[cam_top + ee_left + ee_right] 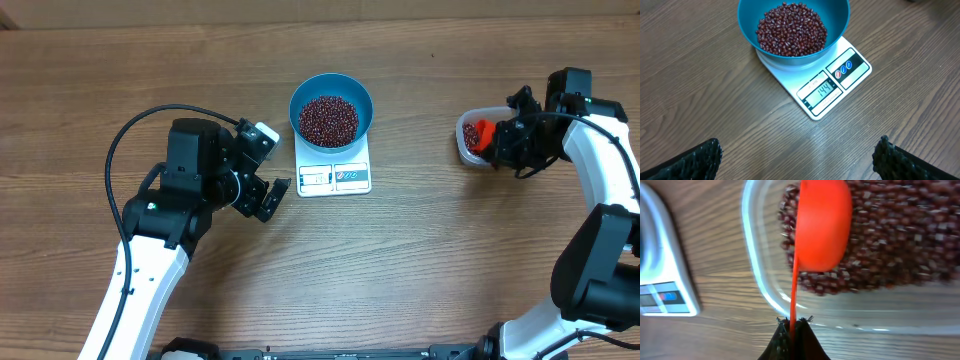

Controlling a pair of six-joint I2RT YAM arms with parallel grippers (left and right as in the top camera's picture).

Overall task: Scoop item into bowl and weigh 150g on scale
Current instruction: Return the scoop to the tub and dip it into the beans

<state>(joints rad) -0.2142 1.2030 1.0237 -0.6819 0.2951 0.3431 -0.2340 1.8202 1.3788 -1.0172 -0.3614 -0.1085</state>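
The small flat white rectangular kitchen scale (pixel 334 178) sits in the middle of the wooden table (pixel 420 260). The round teal-blue plastic bowl (pixel 302 100) stands on the scale's far half, and the display at the near edge is uncovered and reads 144. A loose heap of tiny dark red-brown beans (pixel 328 118) fills the bottom of the bowl. Just left of the scale, the left gripper (pixel 799 160) hangs over bare wood with its fingers spread wide, holding nothing. Well to the right of the scale is a clear rounded-rectangular plastic tub (pixel 752 265) with more of the same beans in it. There the right gripper (pixel 794 327) pinches the thin handle of a bright orange-red plastic scoop (pixel 822 225), whose cup hangs over the beans in the tub.
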